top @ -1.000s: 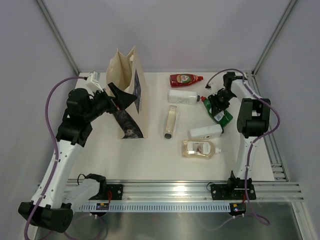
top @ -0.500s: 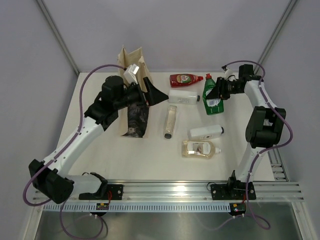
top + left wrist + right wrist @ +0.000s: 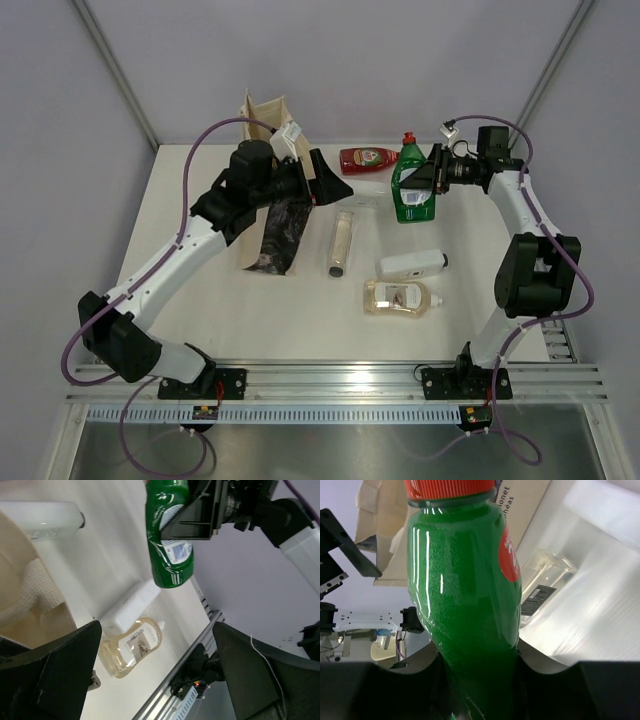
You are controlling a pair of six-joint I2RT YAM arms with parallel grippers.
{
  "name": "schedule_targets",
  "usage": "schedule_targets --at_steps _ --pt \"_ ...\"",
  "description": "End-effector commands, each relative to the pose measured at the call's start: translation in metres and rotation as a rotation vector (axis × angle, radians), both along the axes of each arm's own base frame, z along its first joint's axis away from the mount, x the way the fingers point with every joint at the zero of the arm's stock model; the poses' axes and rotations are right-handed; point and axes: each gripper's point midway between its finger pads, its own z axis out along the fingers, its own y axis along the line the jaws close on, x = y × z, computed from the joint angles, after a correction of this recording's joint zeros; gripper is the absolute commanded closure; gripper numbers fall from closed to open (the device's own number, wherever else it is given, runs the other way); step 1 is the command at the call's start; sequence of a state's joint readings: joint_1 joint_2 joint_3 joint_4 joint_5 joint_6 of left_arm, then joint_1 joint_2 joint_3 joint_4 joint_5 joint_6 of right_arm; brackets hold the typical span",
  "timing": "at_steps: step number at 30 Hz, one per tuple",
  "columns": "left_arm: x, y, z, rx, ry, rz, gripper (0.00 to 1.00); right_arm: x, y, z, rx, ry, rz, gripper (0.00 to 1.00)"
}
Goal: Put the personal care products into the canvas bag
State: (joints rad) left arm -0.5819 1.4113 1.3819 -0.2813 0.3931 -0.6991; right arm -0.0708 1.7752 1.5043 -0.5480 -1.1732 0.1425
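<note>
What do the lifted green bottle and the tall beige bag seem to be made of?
The green bottle is probably plastic, glossy and translucent: bright highlight streaks run down its smooth wall. The beige bag looks like kraft paper, matte: no shine, and crisp folds show in the right wrist view.

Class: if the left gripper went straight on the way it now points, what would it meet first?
Probably the green bottle held in the right gripper, though relative heights are hard to judge.
</note>
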Motion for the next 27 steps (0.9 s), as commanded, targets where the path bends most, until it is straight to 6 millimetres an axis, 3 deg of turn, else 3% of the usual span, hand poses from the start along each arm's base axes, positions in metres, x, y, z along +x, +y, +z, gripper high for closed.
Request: schedule_targets --at_steps 1,4,9,10,12,13,15,16,18,20,21,22,23,24,25,26,27 --pt "0.003 0.028 0.001 0.117 -0.050 0.105 0.01 -0.023 0.023 0.061 0.075 -0.150 0.112 1.00" --pt "0.001 0.048 0.005 0.160 -0.074 0.175 0.01 -0.023 0.034 0.078 0.052 -0.211 0.119 1.00" --pt "-0.012 0.078 0.011 0.223 -0.144 0.244 0.01 -0.009 0.076 0.107 0.016 -0.246 0.072 1.00" --pt "-0.018 0.086 0.021 0.230 -0.190 0.252 0.01 -0.009 0.093 0.123 0.029 -0.263 0.072 1.00" --pt "-0.022 0.100 0.025 0.264 -0.224 0.287 0.01 0.002 0.110 0.132 0.018 -0.281 0.027 1.00" --pt "-0.025 0.106 0.028 0.281 -0.250 0.288 0.01 0.006 0.119 0.151 0.030 -0.326 0.014 1.00" --pt "-0.030 0.126 0.039 0.308 -0.291 0.354 0.01 0.008 0.148 0.158 0.042 -0.323 0.005 1.00" --pt "-0.032 0.132 0.042 0.321 -0.308 0.371 0.01 0.008 0.157 0.180 0.071 -0.358 -0.003 1.00" --pt "-0.039 0.148 0.048 0.332 -0.332 0.420 0.01 0.010 0.185 0.200 0.112 -0.399 0.001 1.00" --pt "-0.046 0.165 0.056 0.331 -0.356 0.478 0.01 0.013 0.214 0.202 0.151 -0.371 -0.003 1.00" --pt "-0.050 0.170 0.057 0.334 -0.360 0.496 0.01 0.010 0.223 0.227 0.191 -0.425 -0.006 1.00" --pt "-0.051 0.179 0.054 0.345 -0.359 0.532 0.01 0.010 0.233 0.235 0.210 -0.433 -0.010 1.00" --pt "-0.059 0.189 0.060 0.329 -0.376 0.562 0.01 0.026 0.246 0.225 0.206 -0.420 -0.045 1.00" --pt "-0.063 0.196 0.060 0.331 -0.374 0.583 0.01 0.013 0.260 0.257 0.259 -0.485 -0.039 1.00" --pt "-0.065 0.203 0.057 0.343 -0.373 0.613 0.01 0.015 0.269 0.265 0.283 -0.501 -0.056 1.00" --pt "-0.074 0.212 0.061 0.329 -0.387 0.631 0.01 0.033 0.283 0.250 0.274 -0.488 -0.103 1.00" --pt "-0.077 0.216 0.060 0.328 -0.388 0.641 0.01 0.019 0.292 0.279 0.332 -0.554 -0.106 1.00"
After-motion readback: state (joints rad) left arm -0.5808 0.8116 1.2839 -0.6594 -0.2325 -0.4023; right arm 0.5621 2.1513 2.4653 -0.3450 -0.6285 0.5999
